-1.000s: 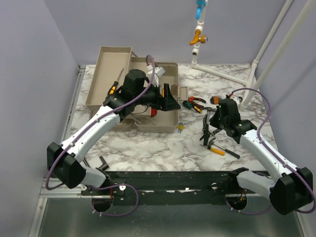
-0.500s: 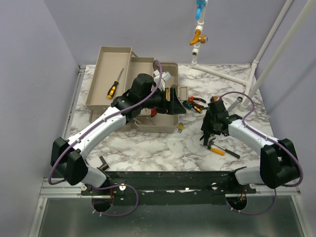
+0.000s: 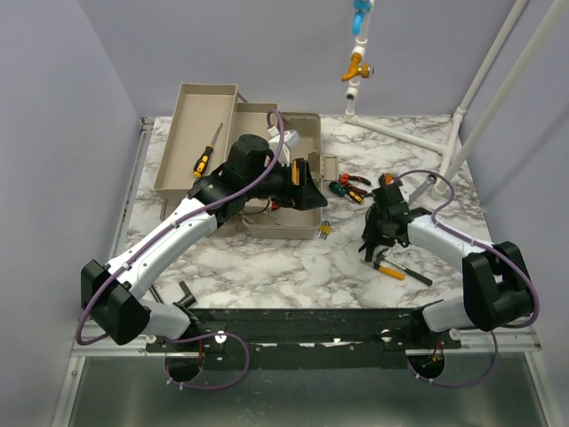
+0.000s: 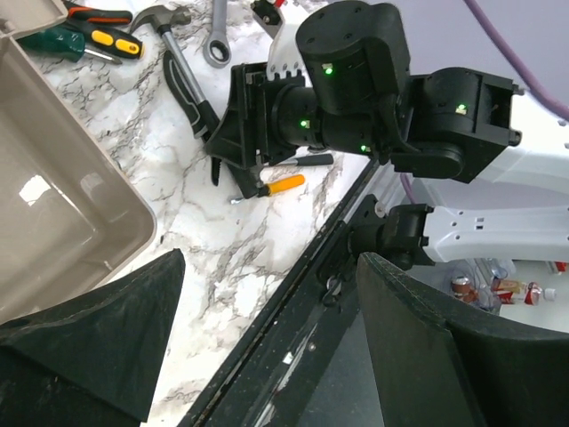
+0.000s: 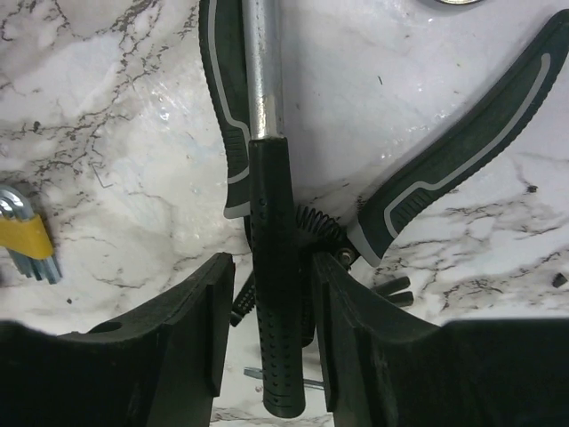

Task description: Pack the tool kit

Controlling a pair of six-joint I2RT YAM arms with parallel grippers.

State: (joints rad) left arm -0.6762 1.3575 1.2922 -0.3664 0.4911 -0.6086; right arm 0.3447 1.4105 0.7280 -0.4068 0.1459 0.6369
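The beige tool kit box [image 3: 300,127] stands open at the back left, its side tray [image 3: 178,169] holding an orange-and-black screwdriver [image 3: 204,157]. My left gripper [image 3: 307,184] hovers over the box's right part, open wide with nothing between its fingers [image 4: 107,329]. My right gripper [image 3: 377,235] is low over a hammer [image 3: 372,218] on the marble. In the right wrist view its open jaws straddle the hammer's black grip [image 5: 274,302]. There is a gap on the left side, and the right finger [image 5: 351,320] is close against the grip.
Grey-handled pliers [image 5: 462,151] lie under the hammer. Yellow hex keys [image 3: 325,229], an orange-handled tool [image 3: 391,270], small screwdrivers and pliers [image 3: 348,189] and a ratchet wrench [image 4: 216,36] lie nearby. White pipe frame [image 3: 462,116] stands at the back right.
My right gripper went from shut to open and dropped over the hammer's grip. The left gripper shifted slightly over the box, still open.
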